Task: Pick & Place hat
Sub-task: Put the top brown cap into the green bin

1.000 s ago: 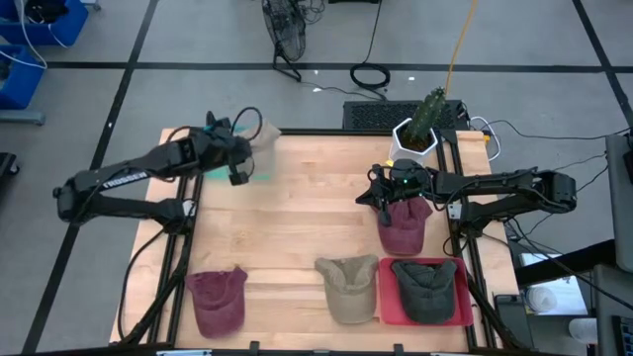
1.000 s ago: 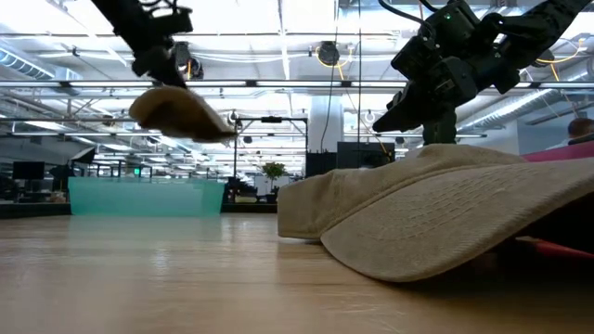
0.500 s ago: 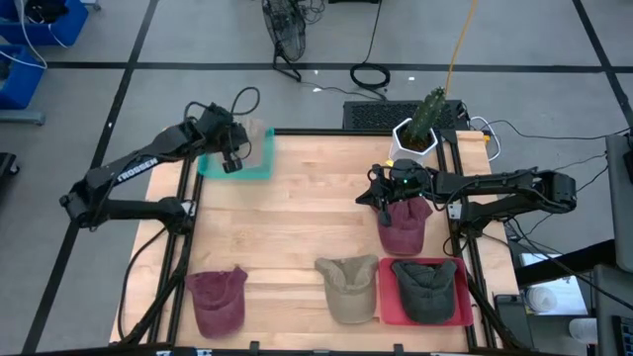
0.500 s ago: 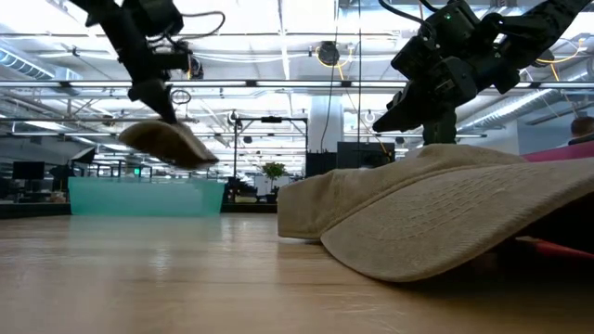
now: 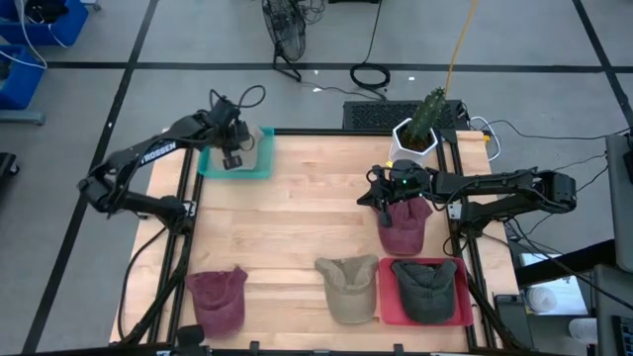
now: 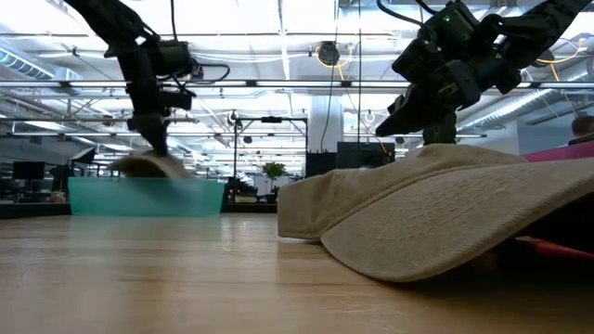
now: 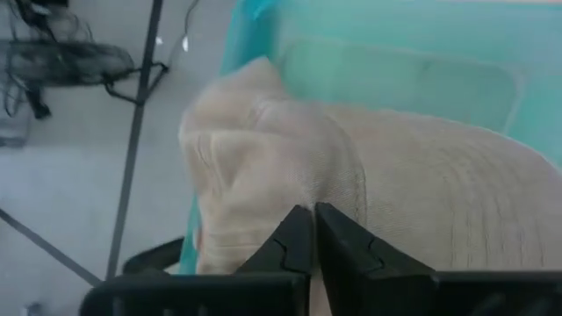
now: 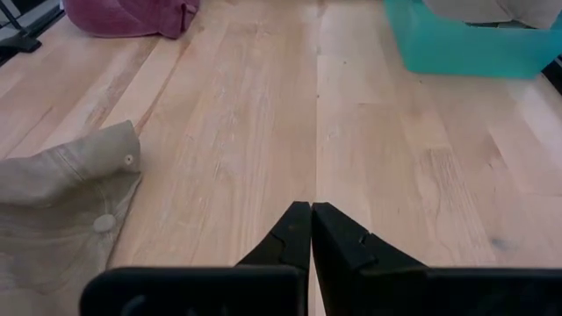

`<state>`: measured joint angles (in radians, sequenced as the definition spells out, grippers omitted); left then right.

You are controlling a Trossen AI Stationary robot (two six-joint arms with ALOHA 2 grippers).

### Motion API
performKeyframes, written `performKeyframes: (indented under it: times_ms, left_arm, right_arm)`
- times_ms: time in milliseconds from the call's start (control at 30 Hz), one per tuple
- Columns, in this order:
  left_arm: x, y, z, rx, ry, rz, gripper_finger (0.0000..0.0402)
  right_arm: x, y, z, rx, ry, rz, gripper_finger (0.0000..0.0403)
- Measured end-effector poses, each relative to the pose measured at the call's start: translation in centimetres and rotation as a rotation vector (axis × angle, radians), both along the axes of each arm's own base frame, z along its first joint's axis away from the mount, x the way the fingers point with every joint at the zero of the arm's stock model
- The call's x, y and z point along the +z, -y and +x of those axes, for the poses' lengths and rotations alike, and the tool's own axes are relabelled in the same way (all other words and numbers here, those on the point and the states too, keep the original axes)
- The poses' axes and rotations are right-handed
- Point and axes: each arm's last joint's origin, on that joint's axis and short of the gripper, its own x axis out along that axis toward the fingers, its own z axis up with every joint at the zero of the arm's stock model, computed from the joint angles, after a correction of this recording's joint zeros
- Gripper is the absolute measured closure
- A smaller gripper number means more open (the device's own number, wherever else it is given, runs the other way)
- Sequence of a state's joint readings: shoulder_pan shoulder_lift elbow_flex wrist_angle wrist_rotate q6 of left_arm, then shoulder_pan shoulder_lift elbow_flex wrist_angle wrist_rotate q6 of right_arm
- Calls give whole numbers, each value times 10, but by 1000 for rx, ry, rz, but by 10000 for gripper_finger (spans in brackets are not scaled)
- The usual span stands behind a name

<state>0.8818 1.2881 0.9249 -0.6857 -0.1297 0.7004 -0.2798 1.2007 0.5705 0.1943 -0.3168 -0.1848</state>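
Observation:
My left gripper (image 5: 234,150) is shut on a beige hat (image 5: 259,138) over the teal tray (image 5: 213,166) at the table's far left. In the low view the hat (image 6: 144,165) sits at the rim of the tray (image 6: 148,197), under the gripper (image 6: 153,147). My right gripper (image 5: 384,203) is shut and empty, hovering by a maroon hat (image 5: 403,232) at the right. Its wrist view shows the shut fingers (image 8: 310,230) above bare wood. My left gripper pinches the beige hat's cloth between its two fingers, about where the crown meets the brim (image 7: 307,195). The fingers come from above, pointing down. The hat hangs below them over the tray; whether it rests on the tray floor I cannot tell.
A second maroon hat (image 5: 218,297) lies near left and a beige hat (image 5: 348,287) near middle. A dark hat (image 5: 427,287) lies on a red tray (image 5: 388,309) near right. A potted plant (image 5: 420,124) stands at the far right edge. Bare wood lies in the middle.
My left gripper has gone down and toward the table's far left corner with the beige hat. The hat has dropped from well above the teal tray to the level of its rim. My right gripper has kept still.

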Motion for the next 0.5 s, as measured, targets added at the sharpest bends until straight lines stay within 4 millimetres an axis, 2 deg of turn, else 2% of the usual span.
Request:
performKeyframes:
  times_ms: [133, 333, 500]
  left_arm:
    - [-11, -8, 1, 40, -13, -40, 373]
    - [-24, -16, 3, 79, -41, -86, 389]
    - [-29, -18, 3, 114, -98, -61, 383]
  right_arm:
    - [0, 0, 0, 1, -5, 0, 399]
    - [0, 0, 0, 2, -4, -2, 399]
    - [0, 0, 0, 2, -4, -2, 399]
